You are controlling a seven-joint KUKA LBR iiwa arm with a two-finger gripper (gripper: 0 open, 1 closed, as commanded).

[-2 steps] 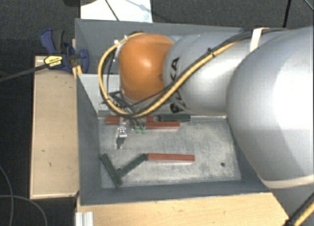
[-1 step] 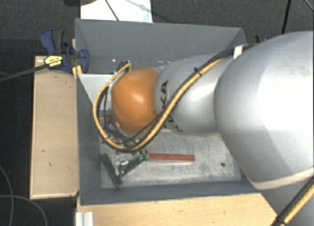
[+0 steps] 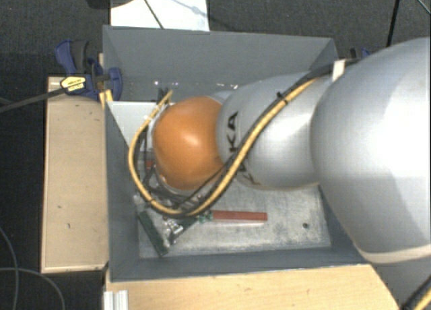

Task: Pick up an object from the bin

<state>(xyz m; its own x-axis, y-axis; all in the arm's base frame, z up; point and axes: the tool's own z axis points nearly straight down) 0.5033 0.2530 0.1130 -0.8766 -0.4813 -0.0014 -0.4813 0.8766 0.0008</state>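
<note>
Gripper (image 3: 168, 226) sits low in the bin's (image 3: 202, 59) lower-left corner, and I can't tell its opening. Red-brown stick (image 3: 239, 218) lies beside it on the grey floor.

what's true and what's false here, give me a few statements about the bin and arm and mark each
1. A reddish-brown stick lies flat on the floor of the bin. True.
2. The stick lies in the far left corner. False: it lies near the wall at the bottom of the view, about mid-width.
3. The arm reaches in from the right. True.
4. A yellow cable curves round the cover at the arm's end. True.
5. The cover is blue. False: it is orange.
</note>
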